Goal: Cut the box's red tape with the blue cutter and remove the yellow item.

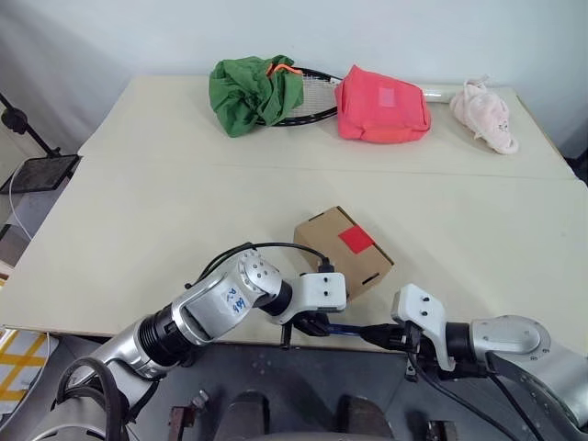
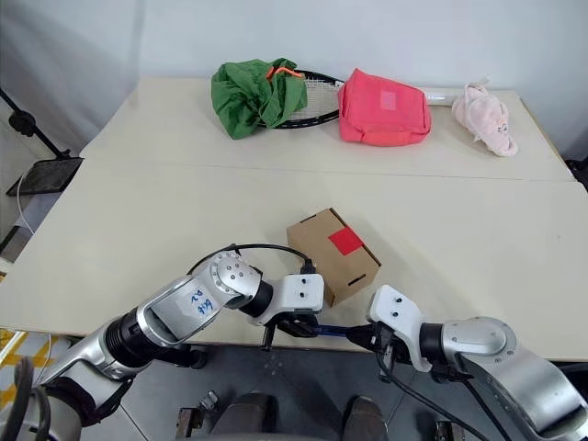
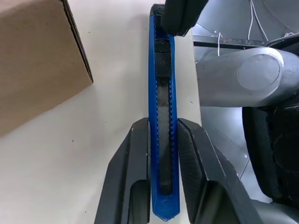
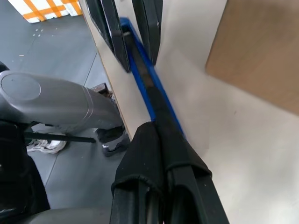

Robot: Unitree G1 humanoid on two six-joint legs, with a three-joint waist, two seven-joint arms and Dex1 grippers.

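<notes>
Blue plastic is sitting between both claws at the near edge of the surface (image 1: 138,230). The left claw (image 3: 163,154) is pinching one end of the cutter (image 3: 162,116), its two fingers (image 3: 131,177) pressing the flat sides. The right claw (image 4: 159,140) is pressed together at the cutter's other end, fingertips against the handle; whether it is truly gripping or only touching, I cannot tell. The cutter is lying along the surface's front edge, its long axis running from one claw to the other, left to right.

Just beyond it, farther onto the surface, the box (image 1: 344,250) is resting with one corner turned toward the robot and its flaps closed. The tape (image 1: 356,241) is facing up on top. The box is lying ahead of both claws, and the left claw looks slightly nearer to it. So the cutter's tip would probably need to swing away from the edge and up over the box top to reach the tape.

The yellow item is presumably inside the closed box.

At the far side are lying a green cloth (image 1: 250,92), a pink bag (image 1: 381,106) and a pale plush toy (image 1: 487,115), well apart from the work.
</notes>
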